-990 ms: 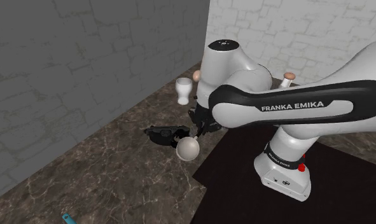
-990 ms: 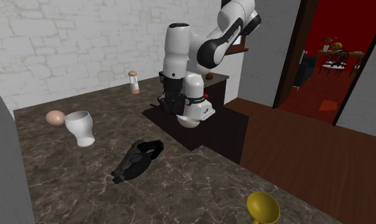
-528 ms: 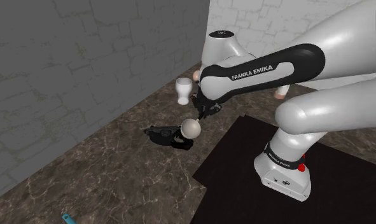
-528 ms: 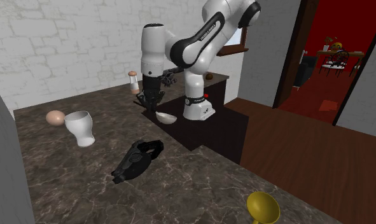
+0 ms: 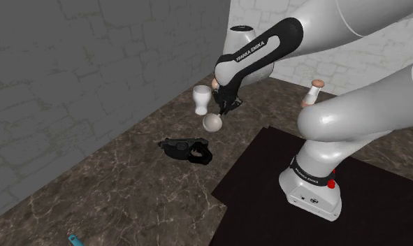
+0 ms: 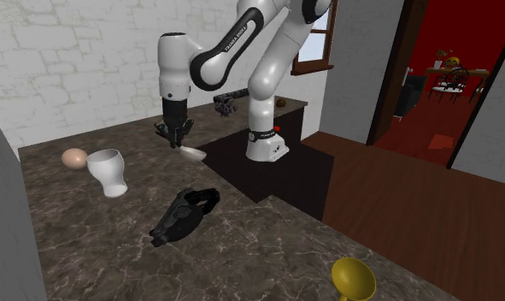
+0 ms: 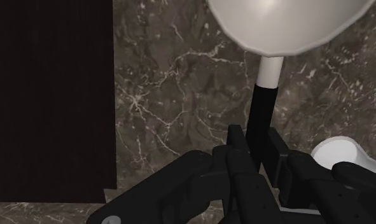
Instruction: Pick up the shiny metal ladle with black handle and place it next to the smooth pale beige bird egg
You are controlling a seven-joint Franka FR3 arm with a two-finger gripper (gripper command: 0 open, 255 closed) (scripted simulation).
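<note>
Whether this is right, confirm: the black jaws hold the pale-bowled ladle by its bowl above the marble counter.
Wrong. The wrist view shows the jaws hold the pale-bowled ladle by its black handle, not its bowl, above the dark marble counter.

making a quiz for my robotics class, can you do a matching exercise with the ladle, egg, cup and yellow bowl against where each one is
1 ladle
2 egg
3 cup
4 yellow bowl

a stands upright just beside the egg
b clasped by the gripper
c near the second exterior view's bottom edge
d farthest to the second exterior view's left

Pairs: 1-b, 2-d, 3-a, 4-c
</note>
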